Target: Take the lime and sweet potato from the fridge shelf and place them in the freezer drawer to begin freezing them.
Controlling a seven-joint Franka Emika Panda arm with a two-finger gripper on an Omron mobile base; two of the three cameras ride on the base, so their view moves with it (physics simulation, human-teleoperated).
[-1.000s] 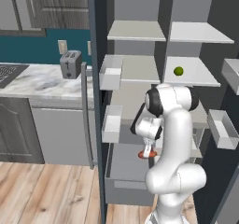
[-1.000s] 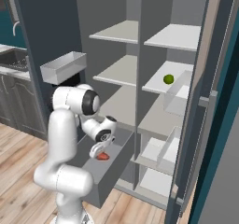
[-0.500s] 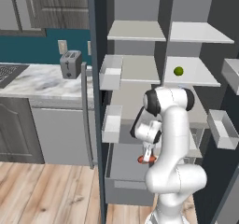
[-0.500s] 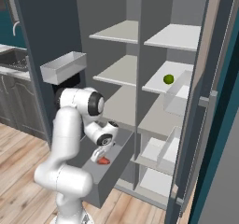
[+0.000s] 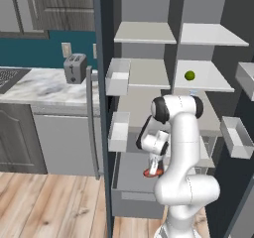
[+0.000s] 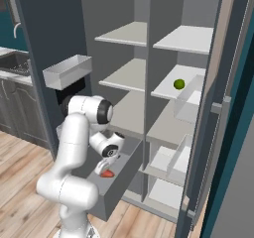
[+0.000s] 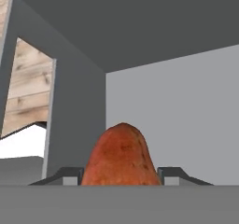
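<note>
The sweet potato (image 7: 121,155) is sitting between the two dark fingertips (image 7: 70,174) in the hand view, its blunt end pointing away from the camera toward the grey inner walls of the freezer drawer (image 7: 154,125). The fingers are flanking it closely on both sides, so the gripper (image 7: 120,174) is gripping the sweet potato. From the left base view the orange-red lump (image 5: 153,171) is showing just below the gripper (image 5: 155,166), low inside the pulled-out freezer drawer (image 5: 130,202), over its grey floor; whether it is touching that floor I cannot tell. The right base view is giving the same reading — the sweet potato (image 6: 106,173) is hanging under the gripper (image 6: 105,168) within the open drawer (image 6: 116,182), near its side wall.

The lime (image 5: 189,75) is lying well apart from all this, up on the fridge shelf (image 5: 208,78) in the right-hand column of the cabinet; in the right base view the green ball (image 6: 179,84) is resting on the same light-grey shelf (image 6: 171,86), toward its front.

The white arm (image 5: 182,148) is bending down from its shoulder into the drawer. Small white bins (image 5: 117,76) are hanging on the open door to the left, and another bin (image 5: 237,137) is on the right. Beyond the door, a toaster (image 5: 74,68) is standing on the marble counter (image 5: 39,86), above a wooden floor (image 5: 49,207).
</note>
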